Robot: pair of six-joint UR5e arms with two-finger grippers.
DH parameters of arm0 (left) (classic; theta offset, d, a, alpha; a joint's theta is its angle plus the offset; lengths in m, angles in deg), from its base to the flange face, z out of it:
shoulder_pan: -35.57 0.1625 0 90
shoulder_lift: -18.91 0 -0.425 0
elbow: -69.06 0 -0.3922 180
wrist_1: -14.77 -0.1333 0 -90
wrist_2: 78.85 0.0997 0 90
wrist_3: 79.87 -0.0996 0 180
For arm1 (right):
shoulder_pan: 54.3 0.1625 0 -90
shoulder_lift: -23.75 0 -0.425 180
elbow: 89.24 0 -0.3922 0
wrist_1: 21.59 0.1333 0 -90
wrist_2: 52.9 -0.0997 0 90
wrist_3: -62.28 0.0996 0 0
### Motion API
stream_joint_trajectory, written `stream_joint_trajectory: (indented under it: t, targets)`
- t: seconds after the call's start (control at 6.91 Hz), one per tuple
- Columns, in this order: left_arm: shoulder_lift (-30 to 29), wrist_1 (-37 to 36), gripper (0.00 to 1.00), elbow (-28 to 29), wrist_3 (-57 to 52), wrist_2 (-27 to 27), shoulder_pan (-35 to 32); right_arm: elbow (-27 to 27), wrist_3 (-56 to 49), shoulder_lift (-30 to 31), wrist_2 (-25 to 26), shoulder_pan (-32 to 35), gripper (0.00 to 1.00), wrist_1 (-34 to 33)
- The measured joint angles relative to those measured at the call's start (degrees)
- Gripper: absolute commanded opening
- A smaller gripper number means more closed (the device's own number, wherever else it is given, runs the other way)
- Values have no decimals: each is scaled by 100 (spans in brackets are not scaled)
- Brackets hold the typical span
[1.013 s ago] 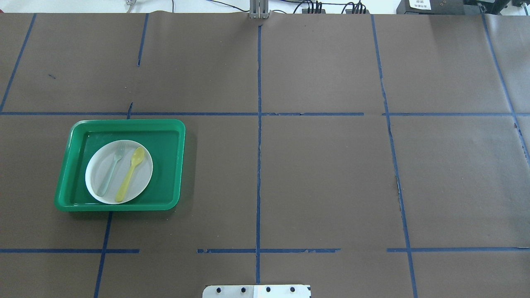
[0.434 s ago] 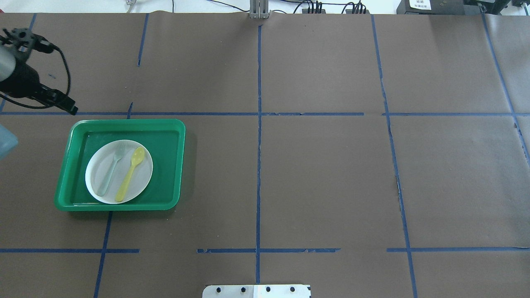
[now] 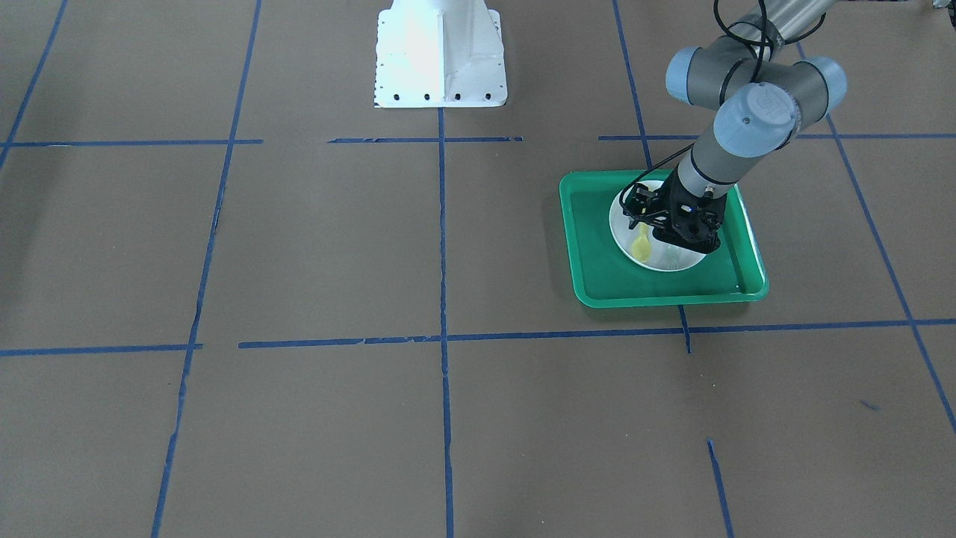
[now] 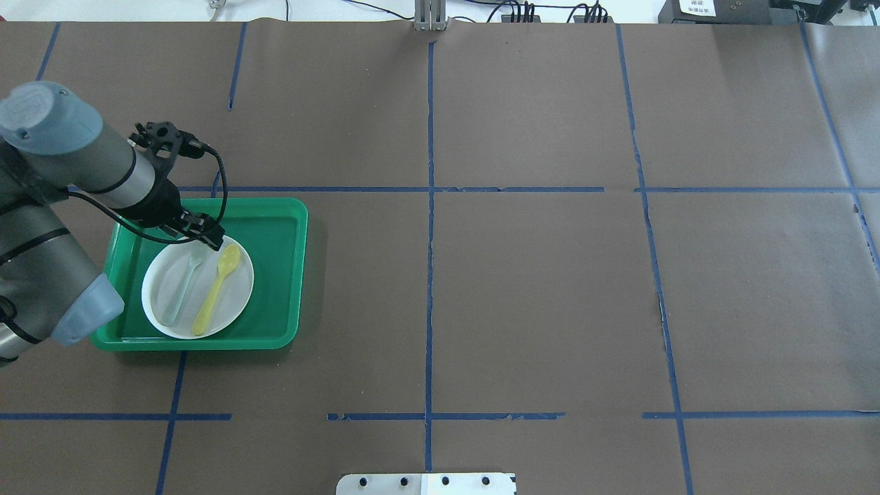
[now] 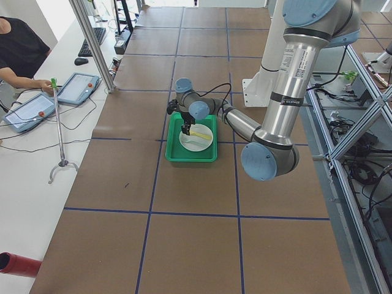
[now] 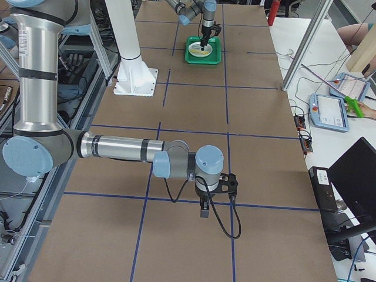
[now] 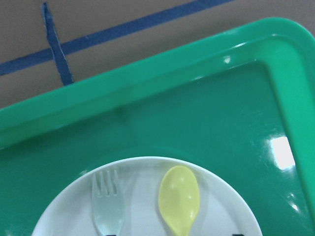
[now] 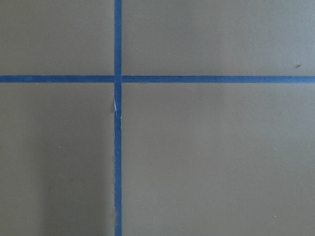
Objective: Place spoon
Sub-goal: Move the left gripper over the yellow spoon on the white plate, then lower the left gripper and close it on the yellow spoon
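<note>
The yellow spoon (image 4: 215,290) lies on a white plate (image 4: 237,297), bowl end away from the robot, beside a pale grey-green fork (image 4: 180,292). The plate sits in a green tray (image 4: 275,275) on the robot's left. My left gripper (image 4: 210,238) hovers over the plate's far edge, just above the spoon bowl and fork tines, open and empty. The left wrist view shows the spoon bowl (image 7: 179,199), the fork tines (image 7: 107,206) and the tray (image 7: 197,113). My right gripper (image 6: 202,210) shows only in the exterior right view, well above bare table; I cannot tell if it is open.
The table is brown paper with blue tape lines. The white robot base (image 3: 441,52) stands at the middle of the robot's side. An operator and tablets (image 5: 76,87) are on a side table beyond the far edge.
My left arm has come in from the left edge and moved right and down over the tray. The spoon, fork and plate have not moved.
</note>
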Motion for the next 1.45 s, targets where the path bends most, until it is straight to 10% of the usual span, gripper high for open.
stream_joint_trajectory:
  t: [1.01,1.45]
  targets:
    - [10,-29,64,131,48,-28,255,3,0,0,2,0,100,0]
    - [23,-47,9,133,50,-39,264,4,0,0,0,0,100,0]
